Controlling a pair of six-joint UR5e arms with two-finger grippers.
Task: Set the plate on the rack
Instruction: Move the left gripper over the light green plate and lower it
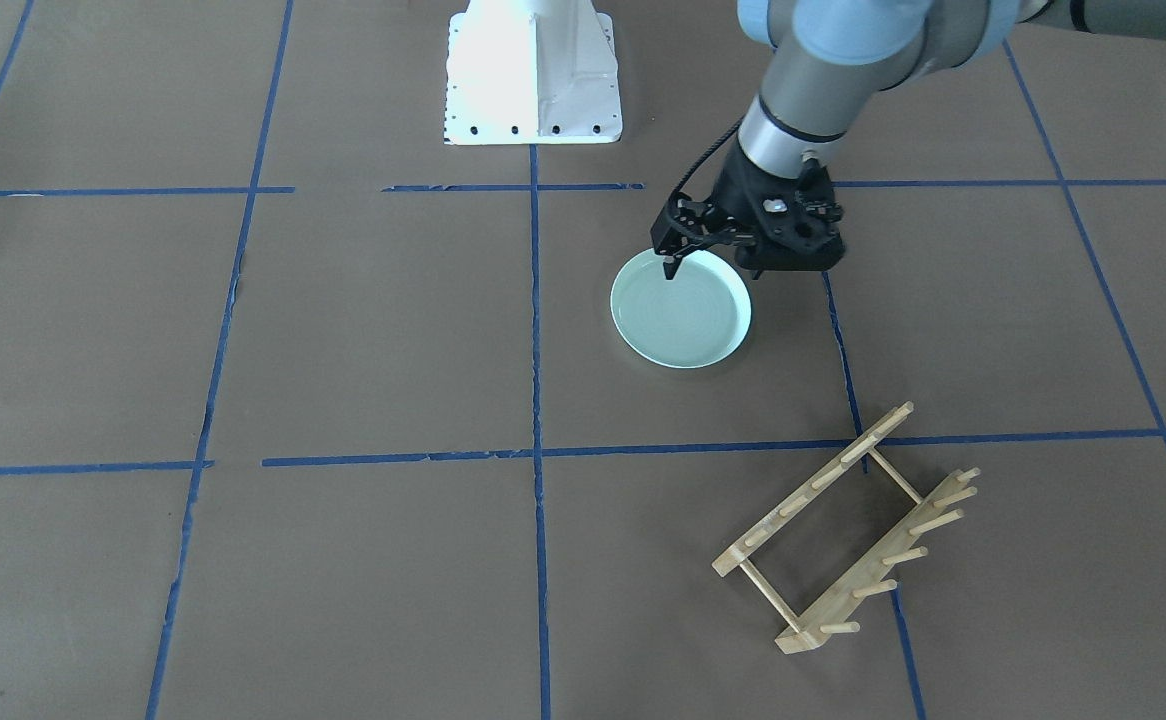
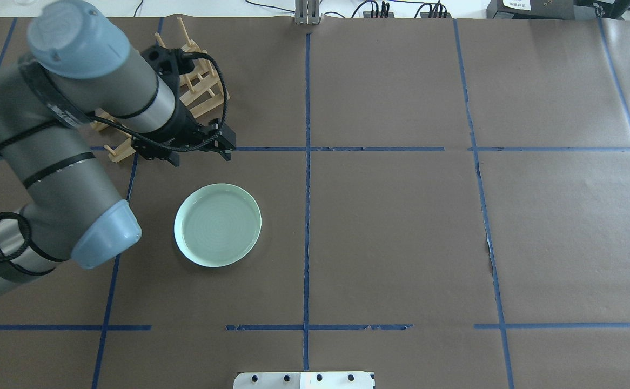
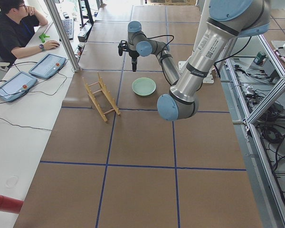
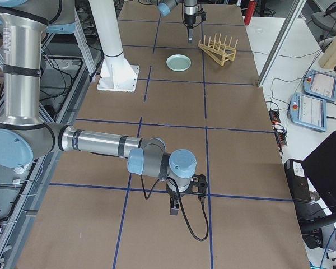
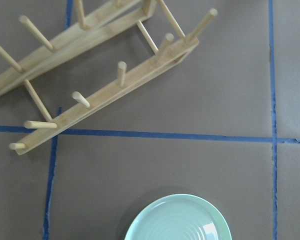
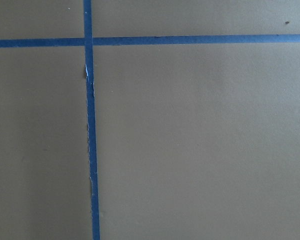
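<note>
While the plate waited flat on the brown-papered table (image 2: 401, 243), gridded with blue tape (image 2: 307, 216), the robot's left arm (image 2: 50, 135) reached out over its own left half of the surface. The right arm (image 4: 95, 140) stretched low over the opposite end, well apart from the work. A seated operator (image 3: 14, 28) worked at a side bench beside two tablets (image 3: 47, 65), and the white base (image 1: 533, 70) stood bolted at the table's robot-side edge.

The rack (image 1: 848, 530), of light wood, stood pegs-up across a tape line, farther from the base than the plate and angled to the grid; from overhead the left arm's wrist hid part of it. The plate (image 2: 218, 225), pale mint green with faint rings, lay upright in the square nearer the base, apart from the rack and touching nothing but the paper.

The left gripper (image 1: 670, 268) hung raised above the strip of table between plate and rack, touching neither, its fingers spread wide with nothing between them. The right gripper (image 4: 173, 210) pointed down near a tape crossing; whether its fingers were spread could not be told.
</note>
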